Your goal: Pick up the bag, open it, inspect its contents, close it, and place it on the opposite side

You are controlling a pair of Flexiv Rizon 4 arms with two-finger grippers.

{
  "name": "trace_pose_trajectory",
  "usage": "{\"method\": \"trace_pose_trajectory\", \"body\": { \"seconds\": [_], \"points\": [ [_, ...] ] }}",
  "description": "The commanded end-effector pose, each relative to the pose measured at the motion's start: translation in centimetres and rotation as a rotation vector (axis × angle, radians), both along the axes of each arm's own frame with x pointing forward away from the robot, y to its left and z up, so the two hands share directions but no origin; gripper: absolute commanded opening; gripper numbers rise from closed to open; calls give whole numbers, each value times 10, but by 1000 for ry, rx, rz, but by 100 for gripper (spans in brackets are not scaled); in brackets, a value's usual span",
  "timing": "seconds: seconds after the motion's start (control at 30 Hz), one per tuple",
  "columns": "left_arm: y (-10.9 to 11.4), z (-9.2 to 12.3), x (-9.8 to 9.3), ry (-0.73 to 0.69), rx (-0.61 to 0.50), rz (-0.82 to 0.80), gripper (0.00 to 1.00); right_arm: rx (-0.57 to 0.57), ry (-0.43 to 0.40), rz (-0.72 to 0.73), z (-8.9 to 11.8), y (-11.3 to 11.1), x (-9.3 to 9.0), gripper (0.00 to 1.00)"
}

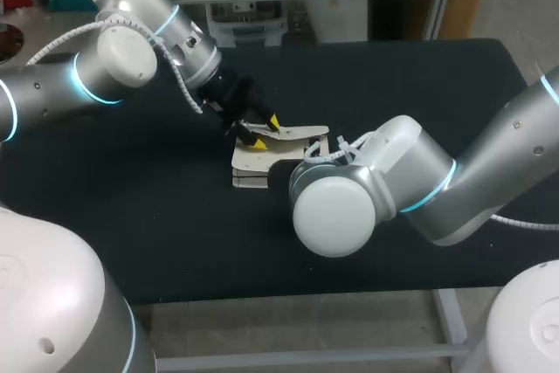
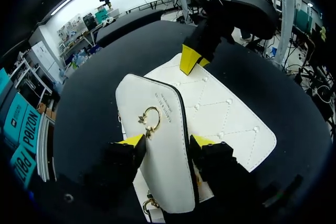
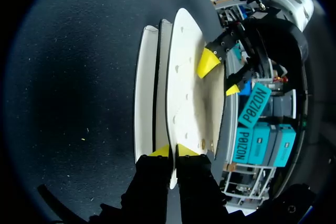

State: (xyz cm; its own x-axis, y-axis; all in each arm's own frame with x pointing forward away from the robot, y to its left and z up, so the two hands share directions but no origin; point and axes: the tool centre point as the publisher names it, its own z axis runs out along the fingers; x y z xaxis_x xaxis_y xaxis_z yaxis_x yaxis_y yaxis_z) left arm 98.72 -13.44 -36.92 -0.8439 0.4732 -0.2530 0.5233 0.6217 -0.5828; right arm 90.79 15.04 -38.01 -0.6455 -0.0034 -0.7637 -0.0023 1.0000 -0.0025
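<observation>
Bag, white, lies near the middle of the black table. Left gripper clamps the flap, which carries a gold ring, from both sides, jaws moderately spread. Right gripper pinches one white panel edge of the bag, jaws nearly together.

The bag carries two short lines of print on its flap, too small to read.
</observation>
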Motion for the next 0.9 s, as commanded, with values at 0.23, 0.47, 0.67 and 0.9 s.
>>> {"method": "trace_pose_trajectory", "body": {
  "seconds": [0.23, 0.47, 0.67, 0.9],
  "points": [
    [7, 25, 0, -56, -155, 47, 61, 1, -6, -1, -4, 0, -1, 0],
    [2, 30, 9, -97, -186, 87, 32, 1, -6, -1, -4, 0, -1, 0],
    [5, 27, 8, -100, -178, 93, 0, 1, -6, -1, -4, 0, -1, 0],
    [15, 22, -13, -103, -175, 52, 0, 1, -6, -1, -4, 0, -1, 0]
  ]
}}
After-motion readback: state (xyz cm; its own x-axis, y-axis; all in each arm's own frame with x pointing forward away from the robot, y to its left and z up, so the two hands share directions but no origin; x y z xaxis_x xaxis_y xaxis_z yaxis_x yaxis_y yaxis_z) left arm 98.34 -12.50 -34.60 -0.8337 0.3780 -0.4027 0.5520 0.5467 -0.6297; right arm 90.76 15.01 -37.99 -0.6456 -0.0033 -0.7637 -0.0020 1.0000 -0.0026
